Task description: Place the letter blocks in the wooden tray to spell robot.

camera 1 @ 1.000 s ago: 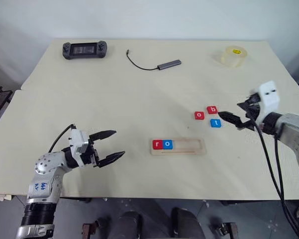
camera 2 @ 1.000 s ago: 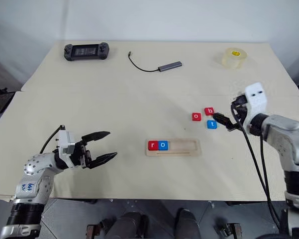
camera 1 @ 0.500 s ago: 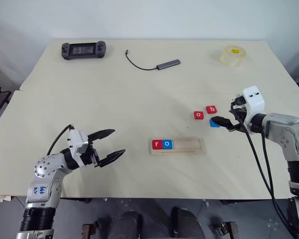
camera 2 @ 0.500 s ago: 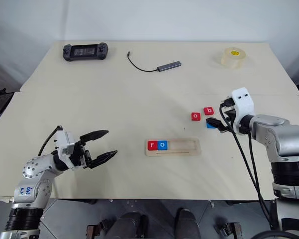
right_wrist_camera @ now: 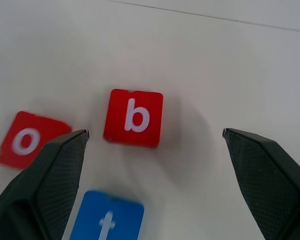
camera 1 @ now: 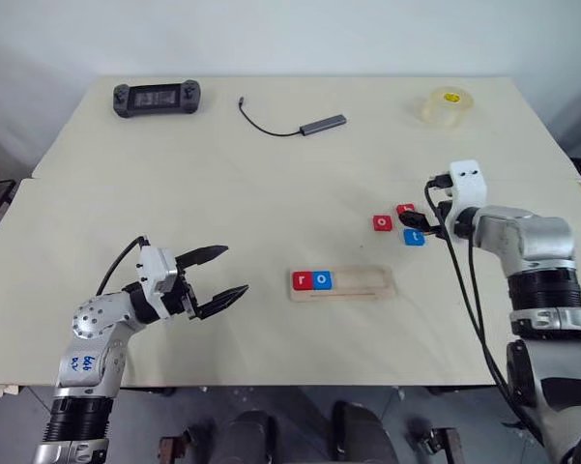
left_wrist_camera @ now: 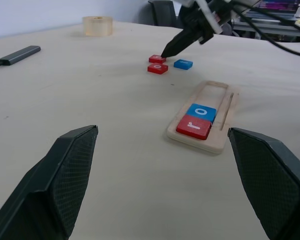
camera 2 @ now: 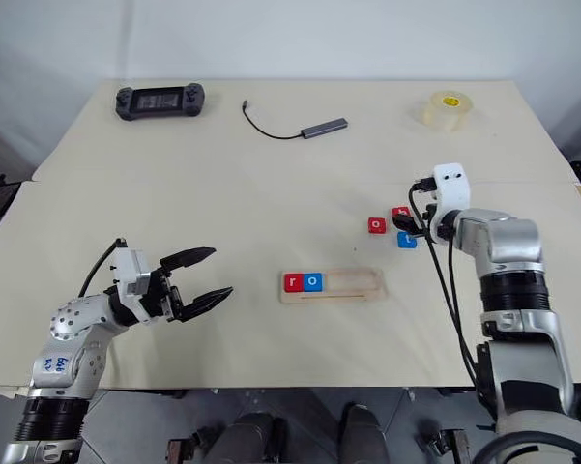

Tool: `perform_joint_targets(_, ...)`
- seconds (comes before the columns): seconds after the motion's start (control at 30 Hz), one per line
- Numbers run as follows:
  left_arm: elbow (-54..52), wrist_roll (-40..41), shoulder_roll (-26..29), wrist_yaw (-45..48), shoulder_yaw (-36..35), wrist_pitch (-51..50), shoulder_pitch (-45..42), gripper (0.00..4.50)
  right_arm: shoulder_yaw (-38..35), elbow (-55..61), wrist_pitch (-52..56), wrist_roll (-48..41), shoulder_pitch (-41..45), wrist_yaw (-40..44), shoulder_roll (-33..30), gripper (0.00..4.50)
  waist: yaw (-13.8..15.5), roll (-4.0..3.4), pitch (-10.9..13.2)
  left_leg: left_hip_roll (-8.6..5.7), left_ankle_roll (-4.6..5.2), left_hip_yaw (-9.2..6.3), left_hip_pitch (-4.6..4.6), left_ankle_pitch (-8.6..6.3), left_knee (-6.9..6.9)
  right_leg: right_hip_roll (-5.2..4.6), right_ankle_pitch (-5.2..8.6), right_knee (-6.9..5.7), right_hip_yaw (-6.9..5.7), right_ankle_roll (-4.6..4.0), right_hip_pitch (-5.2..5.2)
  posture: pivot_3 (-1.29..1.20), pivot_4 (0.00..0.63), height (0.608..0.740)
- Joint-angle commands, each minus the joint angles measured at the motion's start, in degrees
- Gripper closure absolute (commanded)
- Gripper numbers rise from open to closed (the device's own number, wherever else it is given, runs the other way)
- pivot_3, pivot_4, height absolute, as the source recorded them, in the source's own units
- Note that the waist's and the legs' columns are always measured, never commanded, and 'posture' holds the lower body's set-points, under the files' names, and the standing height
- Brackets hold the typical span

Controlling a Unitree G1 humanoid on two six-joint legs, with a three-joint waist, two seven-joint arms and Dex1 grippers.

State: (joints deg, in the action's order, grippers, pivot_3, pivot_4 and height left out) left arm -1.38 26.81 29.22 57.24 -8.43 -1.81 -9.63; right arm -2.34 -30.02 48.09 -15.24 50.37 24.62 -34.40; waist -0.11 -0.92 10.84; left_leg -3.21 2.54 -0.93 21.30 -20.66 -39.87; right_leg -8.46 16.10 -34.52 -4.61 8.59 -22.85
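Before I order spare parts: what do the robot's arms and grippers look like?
Both arms are silver-grey metal with black ribbed collars and black cables. Each gripper, left and right, has a white block and two black tapering fingers with mesh-textured pads. The left arm carries blue handwriting.

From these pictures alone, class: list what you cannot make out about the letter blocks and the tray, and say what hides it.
- Red b block: in the left eye view the right gripper covers most of it; the letter is unreadable there.
- Blue t block: cut off by the right wrist view's edge.
- Wooden tray: its far end looks empty, but the groove's depth cannot be judged.
- Game controller's screen: too small to read.
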Motion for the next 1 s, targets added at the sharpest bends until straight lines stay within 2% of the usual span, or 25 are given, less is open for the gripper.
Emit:
perform_joint_targets(0.03,-2.51,0.78,0.23,-0.26,-0.56,0.36,0.60,0.07,-0.11,-3.61,-4.31,2.17,2.32,0.62,0.47,0.00,-0.18,0.00,0.00,0.00,0.00,0.00,0.00,0.00,0.02,0.00,0.00,0.00,0.00,0.00,-0.01,0.00,0.150,0.740)
perform_joint_targets(0.17,-2.95,0.90,0.34,-0.51,-0.74,0.20,0.98,0.07,0.53,-6.50,-6.74,4.09,3.13,1.25,1.85,0.00,-0.54,0.00,0.00,0.03,0.00,0.01,0.00,0.00,0.03,0.02,0.00,0.00,0.00,0.00,-0.02,0.00,0.150,0.740)
perform_joint_targets(0.27,-3.09,0.93,0.33,-0.71,-0.84,0.16,1.08,0.00,0.47,-7.55,-7.89,5.07,3.33,1.58,2.69,0.56,-0.73,0.00,0.00,0.03,-0.01,0.01,-0.01,0.00,0.02,0.02,0.00,-0.01,0.02,0.00,-0.02,0.00,0.150,0.740)
perform_joint_targets(0.5,-2.39,0.98,0.09,-0.62,-0.44,0.24,0.20,0.00,1.15,-6.89,-10.90,6.52,2.70,4.90,2.48,2.96,-0.81,0.00,0.00,0.03,-0.01,0.00,-0.02,0.00,-0.02,0.01,0.00,-0.04,0.03,0.00,-0.02,0.00,0.150,0.740)
perform_joint_targets(0.67,-1.64,0.84,-0.40,-0.21,0.28,0.46,-0.81,0.00,-0.40,-0.24,-8.63,6.06,0.64,5.62,0.47,3.04,-0.75,0.00,0.00,0.03,-0.01,-0.01,-0.02,0.00,-0.02,0.01,0.00,-0.04,0.03,0.00,-0.02,0.00,0.150,0.740)
perform_joint_targets(0.83,0.91,0.59,-0.84,1.57,1.10,1.20,-2.70,0.00,-5.49,23.07,5.64,1.54,-7.84,5.55,-4.24,3.04,0.16,-0.02,0.01,0.02,-0.01,-0.03,0.04,0.00,0.04,-0.01,0.00,-0.03,0.03,0.00,-0.11,0.00,0.150,0.740)
perform_joint_targets(1.0,5.01,0.64,-1.58,4.69,2.53,1.57,-5.92,0.00,-13.95,47.31,20.21,-3.05,-21.01,1.83,-2.74,3.04,0.72,0.00,0.00,0.03,-0.02,-0.02,0.04,0.00,0.03,0.00,0.00,-0.04,0.02,0.00,-0.10,0.00,0.150,0.740)
